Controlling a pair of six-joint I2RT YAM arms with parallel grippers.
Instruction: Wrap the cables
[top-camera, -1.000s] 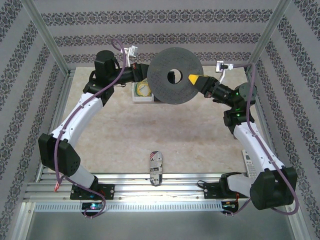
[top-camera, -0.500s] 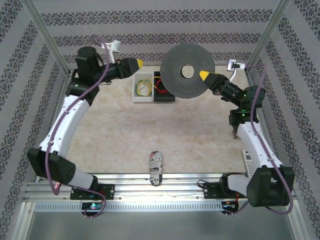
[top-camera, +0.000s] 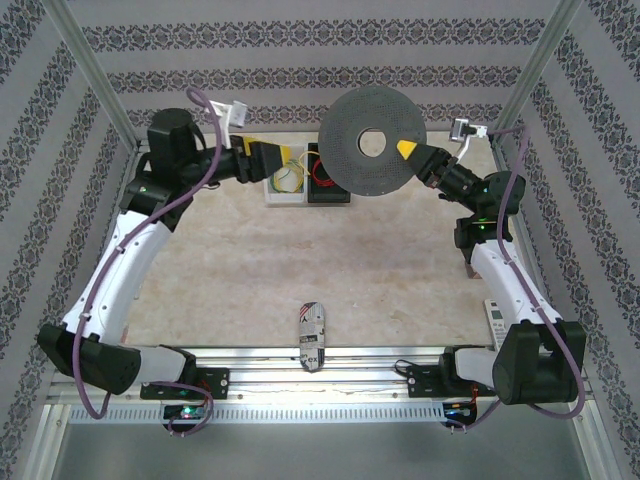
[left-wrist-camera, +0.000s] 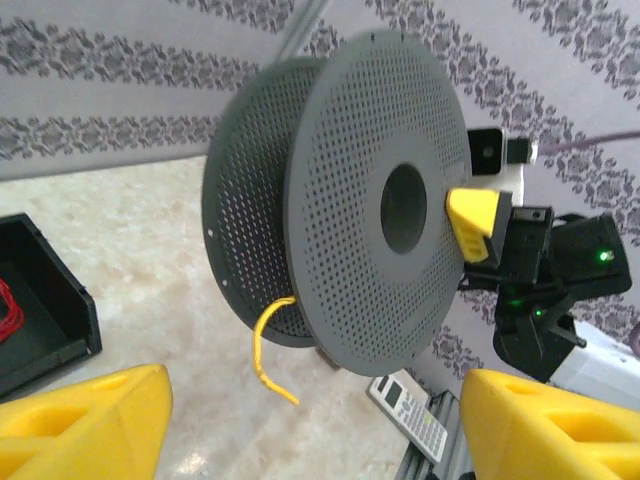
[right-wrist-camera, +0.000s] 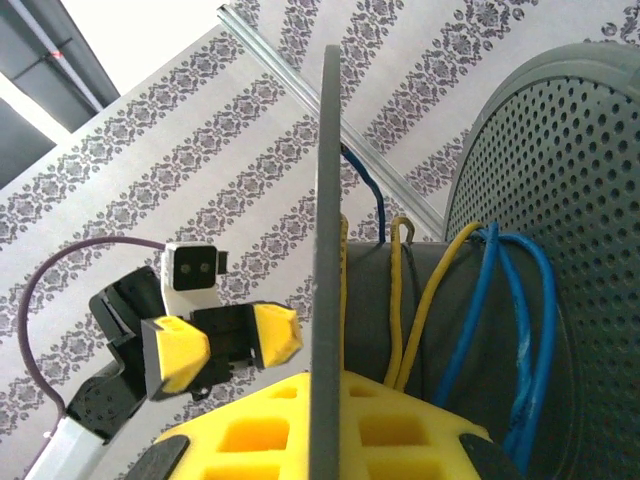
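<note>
Gaping wide, the left gripper (top-camera: 272, 158) holds nothing; it hangs above the far left part of the table (top-camera: 240, 270), beside the white bin (top-camera: 272, 192), and points toward the spool (top-camera: 372, 140). From the left wrist its two yellow fingers (left-wrist-camera: 80, 425) sit at the bottom corners with only open air between them. The right wrist camera sees the same gripper beyond the spool, fingers parted.

The right gripper (top-camera: 405, 150) is clamped tight on the spool, one finger on each face of the near flange, and holds the grey perforated reel up in the air over the far edge of the table, tilted with its centre hole facing the overhead camera.

The yellow cable (right-wrist-camera: 400, 300) is partly wound on the spool's hub, next to several turns of blue cable (right-wrist-camera: 500, 300). A short loose end of it curls down out of the gap between the two flanges and dangles free, touching nothing. More yellow wire lies coiled inside the white bin. Just to the right of that bin, touching it, stands a black bin (top-camera: 340, 192) with a red cable (left-wrist-camera: 8, 305) in it.

A small patterned object (top-camera: 312, 335) lies at the near edge of the table, midway between the arm bases, and a grey keypad device (top-camera: 497, 320) lies by the right arm
</note>
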